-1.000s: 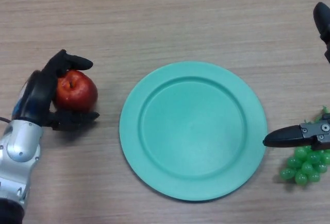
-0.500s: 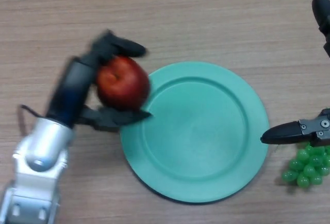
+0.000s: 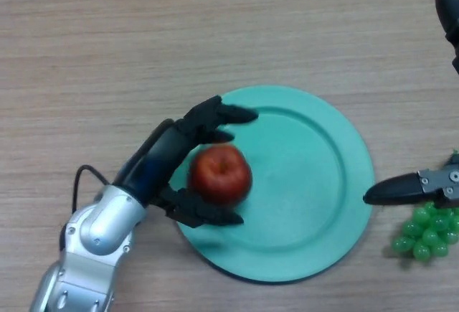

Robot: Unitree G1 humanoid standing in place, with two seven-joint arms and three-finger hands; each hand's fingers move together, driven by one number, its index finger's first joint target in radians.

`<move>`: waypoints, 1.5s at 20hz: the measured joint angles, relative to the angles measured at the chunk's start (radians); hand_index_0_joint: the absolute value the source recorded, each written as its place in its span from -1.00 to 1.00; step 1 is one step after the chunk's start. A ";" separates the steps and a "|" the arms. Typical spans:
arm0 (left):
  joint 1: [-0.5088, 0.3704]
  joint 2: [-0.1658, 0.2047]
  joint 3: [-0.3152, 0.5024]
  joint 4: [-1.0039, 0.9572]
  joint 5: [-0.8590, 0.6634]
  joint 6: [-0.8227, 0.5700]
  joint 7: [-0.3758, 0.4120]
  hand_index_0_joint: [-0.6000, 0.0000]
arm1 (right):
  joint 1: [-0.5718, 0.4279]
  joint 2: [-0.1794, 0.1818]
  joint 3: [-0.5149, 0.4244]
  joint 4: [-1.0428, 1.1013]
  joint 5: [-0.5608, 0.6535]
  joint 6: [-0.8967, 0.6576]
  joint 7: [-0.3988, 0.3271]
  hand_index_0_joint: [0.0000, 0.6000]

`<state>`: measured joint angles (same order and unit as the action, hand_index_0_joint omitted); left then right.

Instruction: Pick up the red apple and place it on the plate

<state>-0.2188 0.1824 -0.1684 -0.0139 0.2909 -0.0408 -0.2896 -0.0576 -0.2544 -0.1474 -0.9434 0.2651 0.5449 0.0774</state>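
The red apple [image 3: 220, 174] sits left of centre in the frame, over the left part of the teal plate [image 3: 323, 176], round and glossy, its stem dimple facing up. The left hand [image 3: 179, 165] has its fingers [image 3: 222, 115] and thumb curled around it. At the right edge, the right hand [image 3: 401, 188] shows one straight finger by green grapes [image 3: 427, 232] on the tabletop [image 3: 107, 39].

Wooden table [image 3: 215, 25] — teal plate [image 3: 337, 147], green grapes [image 3: 424, 232] right

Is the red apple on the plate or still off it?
Over the plate: the red apple is inside its rim, with the left hand curled round it. Contact cannot be told.
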 measured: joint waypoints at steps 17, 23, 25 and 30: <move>0.132 0.102 0.444 -0.724 -0.574 0.572 0.024 1.00 | -0.043 -0.043 -0.082 0.026 0.080 0.020 -0.002 -1.00; 0.223 0.102 0.467 -0.622 -0.618 0.457 0.047 1.00 | -0.039 -0.041 -0.035 0.050 0.076 0.020 -0.014 -1.00; 0.216 0.105 0.465 -0.622 -0.618 0.443 0.047 1.00 | -0.039 -0.037 -0.034 0.051 0.075 0.020 -0.014 -1.00; 0.218 0.108 0.464 -0.639 -0.611 0.442 0.049 1.00 | -0.045 -0.035 -0.021 0.067 0.072 0.009 -0.014 -1.00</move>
<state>-0.0013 0.2906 0.2960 -0.6531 -0.3197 0.4014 -0.2403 -0.1023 -0.2893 -0.1679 -0.8762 0.3369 0.5542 0.0635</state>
